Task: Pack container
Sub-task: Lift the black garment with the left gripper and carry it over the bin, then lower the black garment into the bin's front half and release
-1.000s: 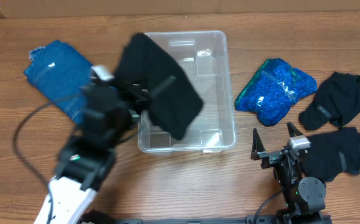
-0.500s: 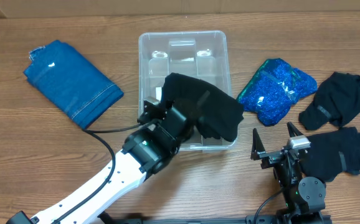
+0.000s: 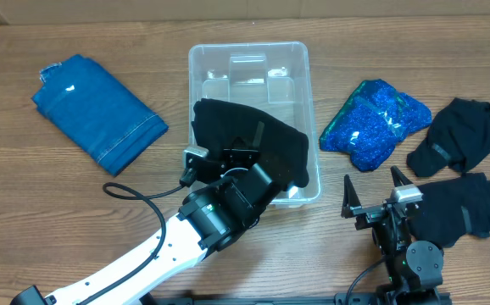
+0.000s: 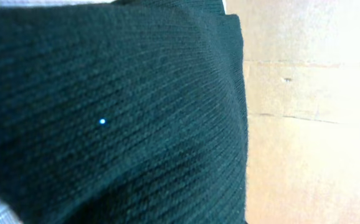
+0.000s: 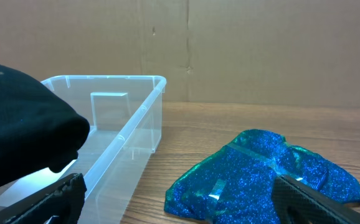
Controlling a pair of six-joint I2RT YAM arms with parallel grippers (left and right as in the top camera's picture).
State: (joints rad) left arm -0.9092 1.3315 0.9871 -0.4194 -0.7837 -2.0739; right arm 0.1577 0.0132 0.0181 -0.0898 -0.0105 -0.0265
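The clear plastic container [image 3: 249, 47] stands at the table's middle; it also shows in the right wrist view [image 5: 105, 79]. A black knit garment [image 3: 253, 144] hangs over the container's near half and its right wall, held by my left gripper [image 3: 238, 161]. The garment fills the left wrist view [image 4: 105, 112] and shows at the left of the right wrist view [image 5: 18, 118]. My right gripper [image 3: 372, 182] is open and empty, near the front edge to the right of the container, also seen in its own view [image 5: 180, 208].
Folded blue jeans [image 3: 97, 106] lie at the far left. A glittery blue garment [image 3: 376, 119] lies right of the container, in front of the right gripper [image 5: 261, 168]. Two black garments [image 3: 457, 135] [image 3: 457, 207] lie at the far right.
My left arm swung the black garment from the container's left side across it, then drew back and lowered it over the near half. The right arm has not moved.
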